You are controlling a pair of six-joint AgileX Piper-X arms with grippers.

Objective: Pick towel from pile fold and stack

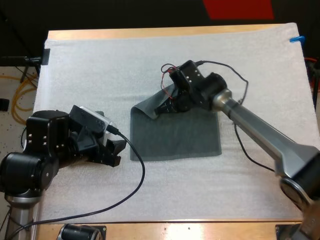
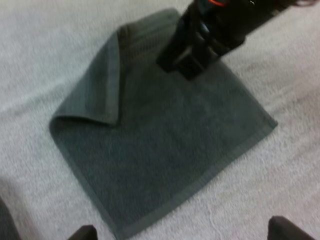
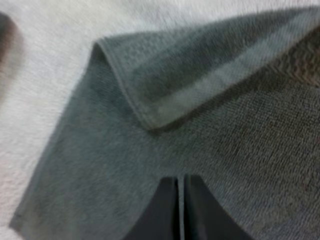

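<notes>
Right now we are seeing one dark grey-green towel (image 1: 175, 135) lying near the middle of the white mat (image 1: 75, 65), spread almost flat in a rough square. Its far left corner is turning back over itself, so a triangular flap is resting on the cloth below.

From the high view we are getting the layout. Our right gripper (image 1: 162, 107) is moving well above the towel, near that folded flap. Our left gripper (image 1: 119, 151) is waiting high above the mat just beside the towel's near left corner, apart from the cloth.

The right wrist view is adding what the high view is not giving us. A paler hem band is running along the flap's edge, the weave is looking ribbed, and our right fingers (image 3: 165, 215) are pressing together over the flat cloth with nothing between them.

The left wrist view is showing the towel (image 2: 160, 145) whole, with the flap's hem running along the fold. It is also showing our left fingers (image 2: 285, 230) standing wide apart, clear of the cloth, and the right gripper's (image 2: 180, 62) dark tips above the towel.
</notes>
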